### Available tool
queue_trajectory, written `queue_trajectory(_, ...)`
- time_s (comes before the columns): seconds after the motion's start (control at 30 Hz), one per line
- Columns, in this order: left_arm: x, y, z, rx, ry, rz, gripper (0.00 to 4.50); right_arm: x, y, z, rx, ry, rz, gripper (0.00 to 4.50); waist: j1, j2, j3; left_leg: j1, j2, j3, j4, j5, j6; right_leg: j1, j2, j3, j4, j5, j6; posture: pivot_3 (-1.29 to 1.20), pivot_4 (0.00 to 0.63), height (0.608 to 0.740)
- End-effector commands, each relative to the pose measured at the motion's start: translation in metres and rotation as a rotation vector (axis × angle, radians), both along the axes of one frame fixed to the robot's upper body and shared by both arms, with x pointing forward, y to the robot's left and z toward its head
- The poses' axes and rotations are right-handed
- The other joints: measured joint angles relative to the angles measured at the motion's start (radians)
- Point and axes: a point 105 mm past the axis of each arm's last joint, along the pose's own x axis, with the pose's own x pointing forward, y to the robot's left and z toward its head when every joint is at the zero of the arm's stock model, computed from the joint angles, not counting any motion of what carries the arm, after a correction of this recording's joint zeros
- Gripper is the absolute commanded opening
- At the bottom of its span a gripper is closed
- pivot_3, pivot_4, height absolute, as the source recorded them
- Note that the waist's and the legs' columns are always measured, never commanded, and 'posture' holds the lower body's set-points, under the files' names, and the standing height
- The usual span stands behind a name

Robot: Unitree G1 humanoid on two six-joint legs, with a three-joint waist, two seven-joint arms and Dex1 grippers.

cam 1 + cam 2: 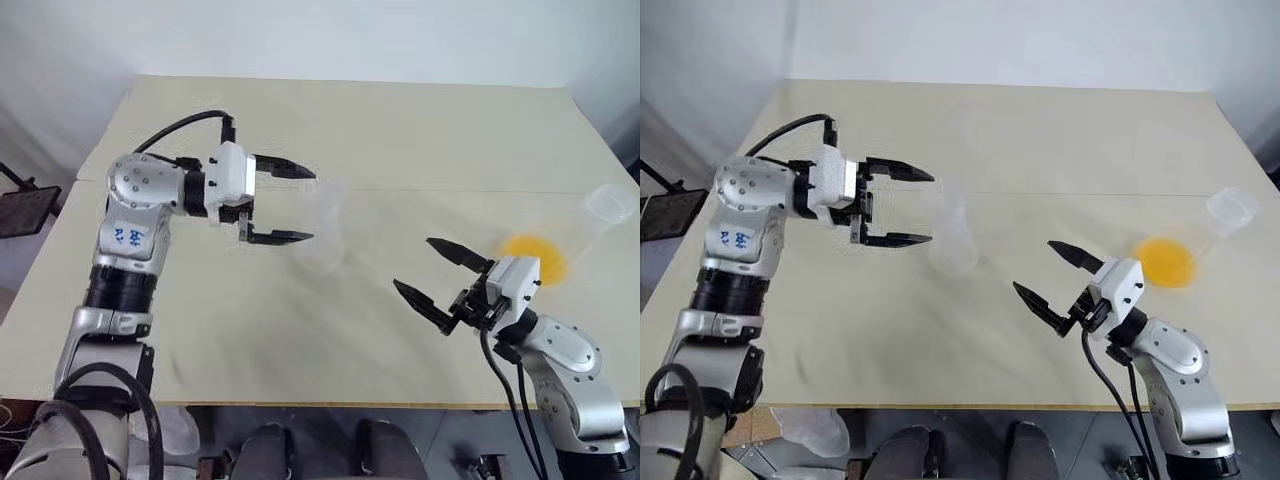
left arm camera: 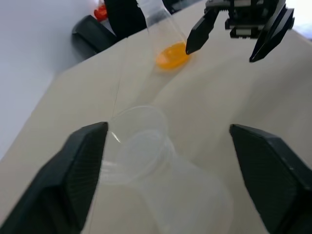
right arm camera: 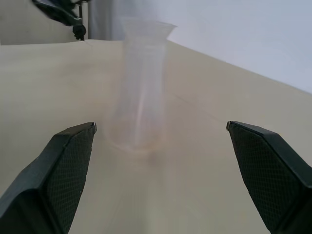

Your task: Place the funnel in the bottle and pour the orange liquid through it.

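So the left gripper (image 1: 296,203) is spread wide right beside the bottle (image 1: 322,238), which stands upright on the table (image 1: 400,130) roughly mid-left, with the clear funnel (image 2: 139,127) sitting in its neck. In the left wrist view you can just make out the flared rim seated on the mouth, left of centre between the two black fingers, which aren't touching it. Looks to me like the funnel step is done and the hand has let go. The right gripper (image 1: 432,270) is also wide open and empty, hanging above the table well apart from the bottle. The orange liquid (image 1: 537,257) is off to the robot's right, pooled in the bottom of a big clear conical flask (image 1: 585,225) that stands upright on the table. Next up, I'd guess: the right gripper grabs that flask, carries it over and tips it slowly over the funnel, which looks wobbly and easy to knock.
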Motion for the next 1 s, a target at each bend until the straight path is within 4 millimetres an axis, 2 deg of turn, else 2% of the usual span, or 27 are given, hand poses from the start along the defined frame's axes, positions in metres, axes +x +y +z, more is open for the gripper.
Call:
queue_trajectory(0.03, 0.0, 0.036, 0.0, -0.204, 0.043, 0.155, 4.45, -0.002, -0.02, 0.024, 0.101, -0.069, -0.112, 4.5, -0.001, 0.0, 0.0, 0.0, 0.0, 0.0, 0.0, 0.0, 0.0, 0.0, 0.0, 0.0, 0.0, 0.0, 0.0, 0.0, 0.15, 0.74)
queue_trajectory(0.17, -0.004, 0.074, -0.037, -0.339, 0.15, 0.357, 4.45, -0.013, -0.052, 0.032, 0.193, -0.081, -0.284, 4.5, -0.001, 0.0, 0.0, 0.003, 0.001, -0.003, -0.001, 0.0, 0.0, 0.0, 0.0, 0.002, 0.004, 0.0, 0.0, 0.0, 0.15, 0.74)
queue_trajectory(0.27, -0.009, 0.086, -0.063, -0.329, 0.172, 0.442, 4.45, -0.032, -0.082, 0.025, 0.19, -0.082, -0.438, 4.5, 0.016, 0.0, 0.0, 0.003, 0.001, -0.002, -0.001, 0.0, 0.0, 0.0, -0.001, 0.003, 0.004, 0.0, 0.0, 0.0, 0.15, 0.74)
queue_trajectory(0.33, -0.01, 0.08, -0.07, -0.341, 0.197, 0.431, 4.45, -0.047, -0.102, 0.02, 0.189, -0.082, -0.544, 4.5, 0.031, 0.0, 0.0, 0.003, 0.001, -0.001, 0.0, -0.001, 0.001, 0.001, -0.001, 0.004, 0.004, 0.0, 0.0, 0.0, 0.15, 0.74)
queue_trajectory(0.47, -0.02, 0.049, -0.083, -0.292, 0.255, 0.297, 4.45, -0.08, -0.139, 0.003, 0.236, -0.06, -0.756, 4.5, 0.034, 0.001, -0.001, 0.003, -0.002, 0.001, 0.0, -0.001, 0.001, 0.002, -0.001, 0.006, 0.002, 0.0, 0.0, 0.0, 0.15, 0.74)
queue_trajectory(0.6, -0.019, 0.043, -0.086, -0.256, 0.233, 0.274, 4.45, -0.096, -0.16, -0.012, 0.294, -0.033, -0.869, 4.5, 0.014, 0.003, -0.002, 0.004, -0.001, 0.002, -0.001, -0.001, 0.001, 0.001, 0.0, 0.008, 0.001, 0.0, 0.0, 0.0, 0.15, 0.74)
queue_trajectory(0.7, -0.018, 0.039, -0.081, -0.283, 0.233, 0.248, 4.45, -0.092, -0.173, -0.01, 0.334, -0.058, -0.921, 4.5, -0.004, 0.004, -0.003, 0.007, 0.001, 0.004, -0.002, -0.001, 0.0, 0.001, 0.002, 0.01, 0.001, -0.001, -0.002, 0.0, 0.15, 0.74)
queue_trajectory(0.83, -0.022, 0.031, -0.079, -0.279, 0.227, 0.206, 4.45, -0.065, -0.173, -0.004, 0.276, -0.038, -0.86, 4.5, -0.007, 0.007, -0.004, 0.007, 0.002, 0.005, -0.002, -0.001, 0.0, 0.0, 0.002, 0.013, 0.002, -0.001, -0.002, 0.0, 0.15, 0.74)
queue_trajectory(1.0, -0.027, 0.026, -0.079, -0.293, 0.23, 0.204, 4.45, -0.034, -0.182, 0.014, 0.28, -0.033, -0.857, 4.5, 0.0, 0.007, -0.005, 0.007, 0.002, 0.005, -0.001, -0.001, 0.0, -0.001, 0.001, 0.013, 0.003, -0.001, -0.002, 0.0, 0.15, 0.74)
